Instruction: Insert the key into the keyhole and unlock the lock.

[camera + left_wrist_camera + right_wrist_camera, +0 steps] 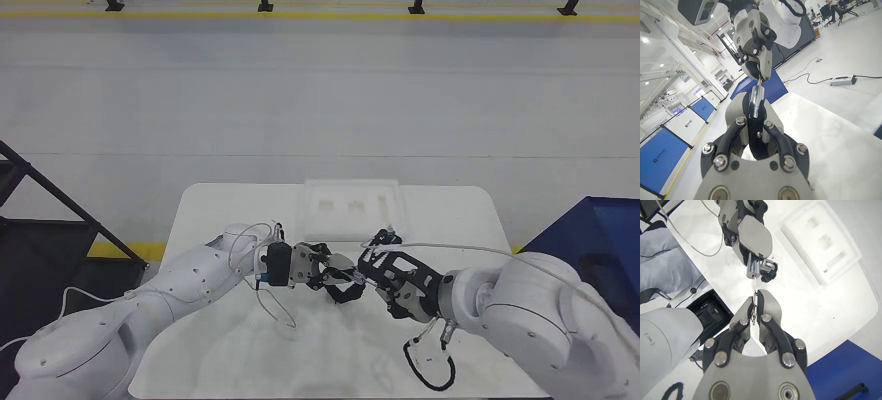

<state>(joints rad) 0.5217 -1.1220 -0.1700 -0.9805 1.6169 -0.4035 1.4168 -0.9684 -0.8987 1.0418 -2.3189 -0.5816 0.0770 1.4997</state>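
Note:
My left gripper (755, 106) is shut on a shiny chrome padlock (756, 98), held above the white table (230, 330) with its keyhole end facing the other arm. The lock (753, 269) shows its round keyhole face and curved shackle in the right wrist view. My right gripper (755, 298) is shut on the flat silver key (754, 285), gripping its head and ring. The key's blade tip is at the lock's face, just beside the keyhole; the whole blade is still outside. In the top view both grippers meet at the table's middle, left gripper (335, 272) and right gripper (368, 280) facing each other.
A white foam tray (352, 208) with several rectangular recesses lies at the table's far edge behind the grippers. A blue bin (600, 240) stands off the table's right side. A thin cable (275, 305) loops under the left arm.

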